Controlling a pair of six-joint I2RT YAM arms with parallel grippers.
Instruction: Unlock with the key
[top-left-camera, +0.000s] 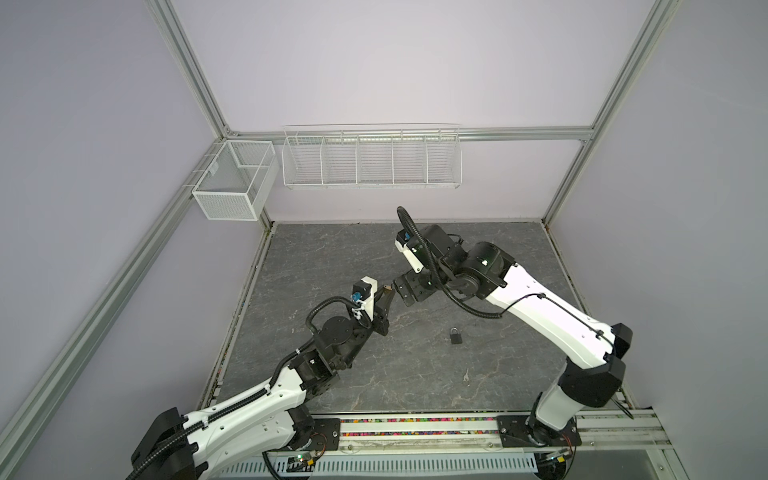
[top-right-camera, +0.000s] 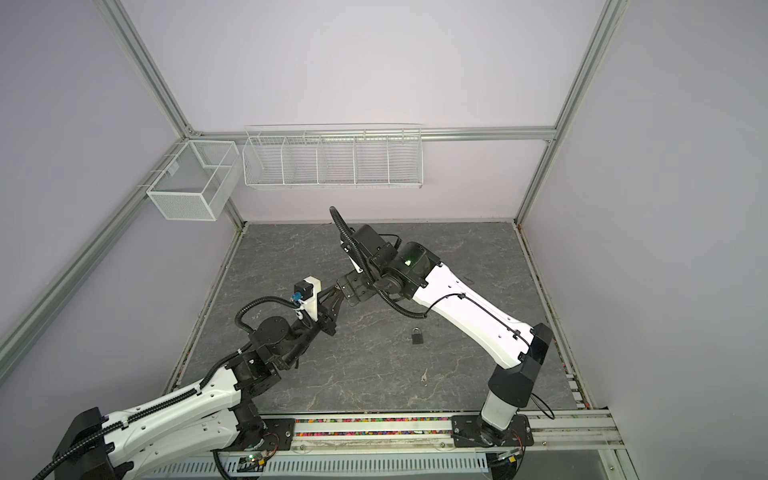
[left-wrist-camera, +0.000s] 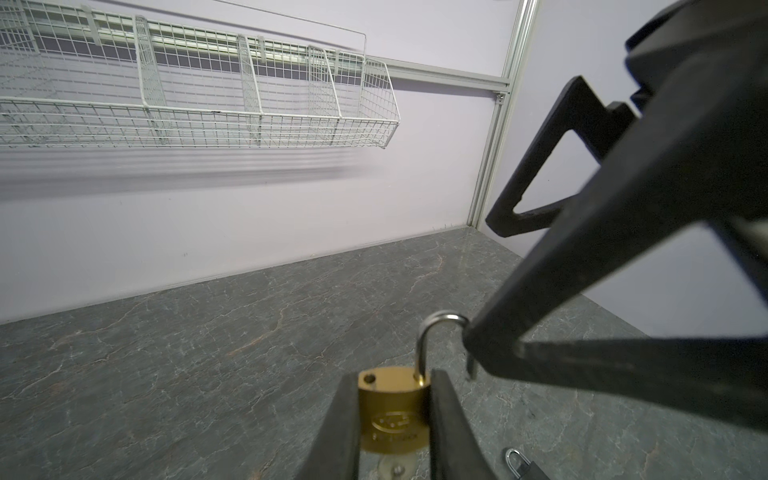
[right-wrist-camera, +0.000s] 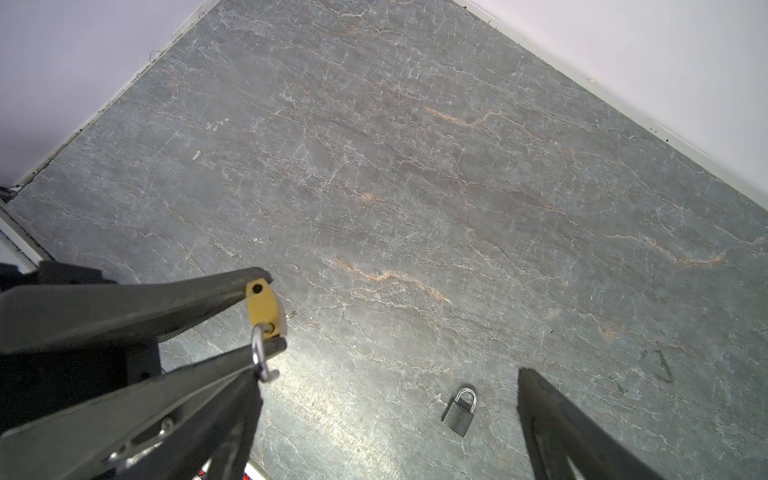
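My left gripper (left-wrist-camera: 394, 374) is shut on a brass padlock (left-wrist-camera: 392, 411), held off the table by its two sides. Its steel shackle (left-wrist-camera: 432, 332) stands swung open, one leg out of the body. A silvery key (left-wrist-camera: 392, 463) sticks out of the lock's underside, blurred. In both top views the lock (top-left-camera: 387, 288) sits at the left gripper's (top-right-camera: 332, 293) tips. My right gripper (right-wrist-camera: 386, 374) is open, and one of its fingers (left-wrist-camera: 582, 291) ends right beside the shackle; I cannot tell whether they touch. The right wrist view shows the padlock (right-wrist-camera: 262, 307) end-on.
A dark grey padlock (top-left-camera: 456, 336) lies shut on the stone tabletop (top-left-camera: 332, 257) under the right arm, and a small loose key (top-left-camera: 466, 377) lies nearer the front. White wire baskets (top-left-camera: 370, 162) hang on the back wall.
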